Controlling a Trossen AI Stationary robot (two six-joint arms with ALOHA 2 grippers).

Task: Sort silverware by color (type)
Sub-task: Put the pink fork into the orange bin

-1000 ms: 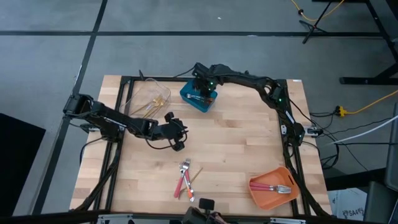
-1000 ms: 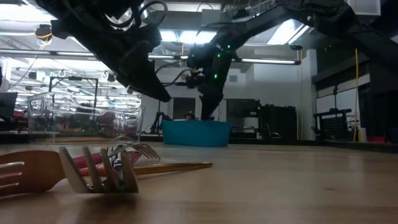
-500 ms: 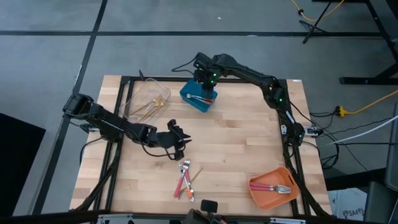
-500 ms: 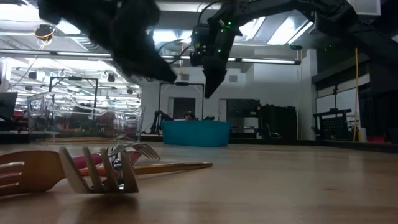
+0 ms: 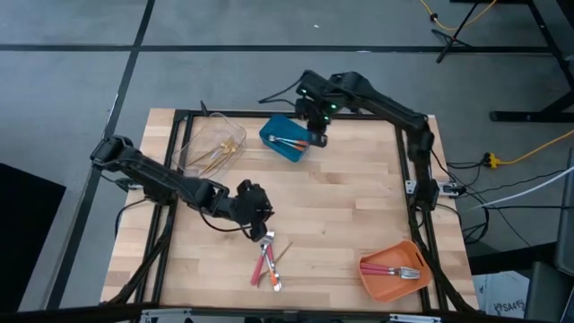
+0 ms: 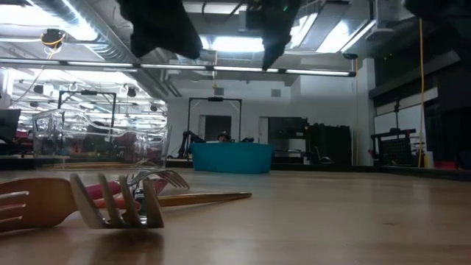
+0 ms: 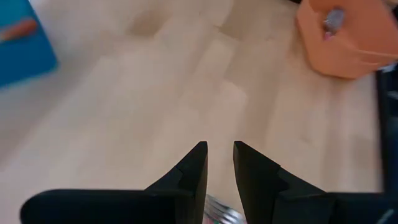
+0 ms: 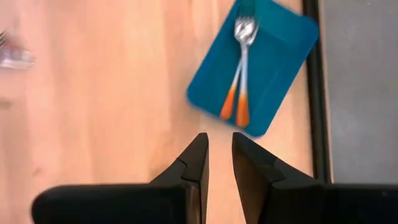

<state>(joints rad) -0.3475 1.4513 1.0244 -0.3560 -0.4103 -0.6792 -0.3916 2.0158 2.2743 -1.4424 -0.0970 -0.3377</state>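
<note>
A small pile of silverware (image 5: 266, 260) lies near the table's near edge: red-handled forks and a gold piece (image 6: 206, 197), with fork tines (image 6: 118, 202) close to the low camera. My left gripper (image 5: 257, 213) hovers just on the far side of the pile, fingers a narrow gap apart (image 7: 221, 158). My right gripper (image 5: 317, 136) hangs above the table beside the blue bin (image 5: 285, 142), also with a narrow gap (image 8: 217, 152). Two orange-handled forks (image 8: 240, 74) lie in the blue bin.
A clear bin (image 5: 215, 148) with gold utensils stands at the far left. An orange bin (image 5: 393, 267) holding red-handled forks sits at the near right corner. Bare wood lies between the pile and the bins. A black frame runs along the table's edges.
My right gripper has risen out of the blue bin and moved toward the table's right, leaving the orange-handled forks lying in it. My left gripper has moved toward the near edge, closer to the pile of silverware.
</note>
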